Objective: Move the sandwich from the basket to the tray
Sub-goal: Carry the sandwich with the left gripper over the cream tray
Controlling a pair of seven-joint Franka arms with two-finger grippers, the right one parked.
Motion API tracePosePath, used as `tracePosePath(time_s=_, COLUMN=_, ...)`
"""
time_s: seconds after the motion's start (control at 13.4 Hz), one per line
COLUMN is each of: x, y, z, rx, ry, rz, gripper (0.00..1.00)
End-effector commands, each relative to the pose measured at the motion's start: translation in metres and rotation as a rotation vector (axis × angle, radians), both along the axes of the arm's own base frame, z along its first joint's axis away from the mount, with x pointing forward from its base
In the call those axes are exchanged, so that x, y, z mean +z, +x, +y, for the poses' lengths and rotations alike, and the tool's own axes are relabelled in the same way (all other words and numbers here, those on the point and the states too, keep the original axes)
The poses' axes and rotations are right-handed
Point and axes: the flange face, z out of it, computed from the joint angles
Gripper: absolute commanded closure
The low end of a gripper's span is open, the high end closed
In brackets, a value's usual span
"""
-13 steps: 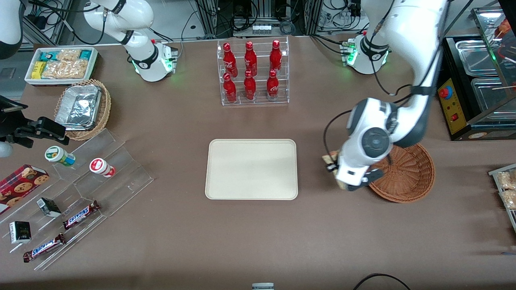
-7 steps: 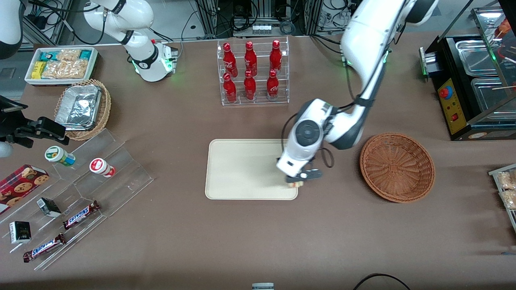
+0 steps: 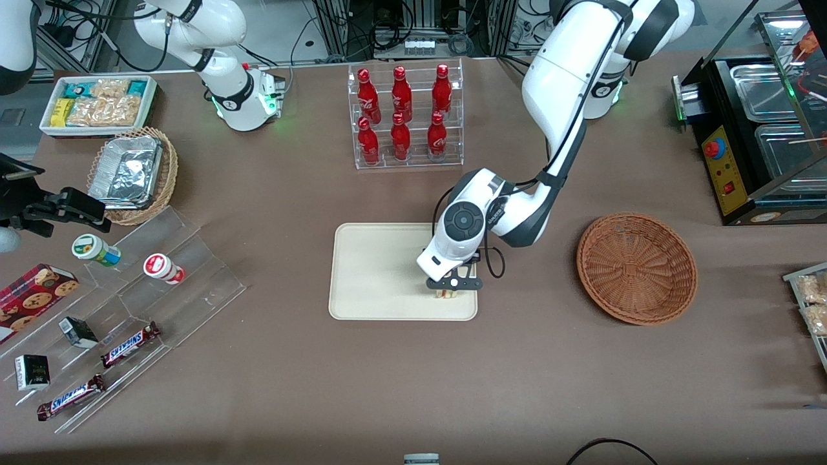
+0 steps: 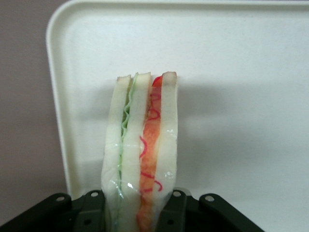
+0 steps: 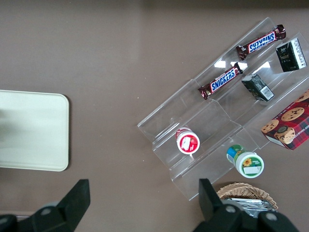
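Note:
My left gripper (image 3: 447, 289) is shut on the sandwich (image 4: 141, 150), a wedge of pale bread with green and red filling along its cut edge. It holds the sandwich over the cream tray (image 3: 375, 271), at the tray's corner nearest the front camera and nearest the basket. In the front view only a bit of the sandwich (image 3: 446, 294) shows under the fingers. I cannot tell whether it touches the tray (image 4: 241, 72). The reddish-brown wicker basket (image 3: 636, 268) stands beside the tray, toward the working arm's end, with nothing in it.
A clear rack of red bottles (image 3: 404, 116) stands farther from the camera than the tray. Toward the parked arm's end are a tan basket with a foil container (image 3: 132, 173), a white bin of snacks (image 3: 97, 103) and an acrylic stand with snack bars (image 3: 129, 342).
My gripper has carried the sandwich from the basket's edge across to the tray, and in the last half second moved a little farther in over the tray's corner.

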Motion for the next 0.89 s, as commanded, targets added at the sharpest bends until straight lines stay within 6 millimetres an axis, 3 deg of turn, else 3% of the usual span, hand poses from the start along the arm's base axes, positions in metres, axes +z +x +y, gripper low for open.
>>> tracePosePath(time_s=0.0, x=0.001, y=0.008, z=-0.008, rx=0.006, ry=-0.040, rz=0.003, gripper=0.64)
tracePosePath(time_s=0.15, x=0.000, y=0.008, z=-0.008, rx=-0.002, ry=-0.038, rz=0.003, gripper=0.60)
tracePosePath(time_s=0.22, x=-0.001, y=0.007, z=-0.009, rx=-0.004, ry=-0.037, rz=0.003, gripper=0.50)
tracePosePath(time_s=0.3, x=-0.001, y=0.007, z=-0.009, rx=-0.006, ry=-0.037, rz=0.003, gripper=0.33)
tracePosePath(time_s=0.45, x=0.008, y=0.011, z=-0.009, rx=0.008, ry=-0.046, rz=-0.015, gripper=0.19)
tracePosePath(time_s=0.52, x=0.018, y=0.013, z=-0.009, rx=0.011, ry=-0.053, rz=-0.026, gripper=0.04)
tracePosePath(time_s=0.67, x=0.054, y=0.021, z=0.003, rx=0.040, ry=-0.062, rz=-0.052, gripper=0.00)
tracePosePath(time_s=0.82, x=0.096, y=0.032, z=0.033, rx=0.108, ry=-0.014, rz=-0.042, gripper=0.00)
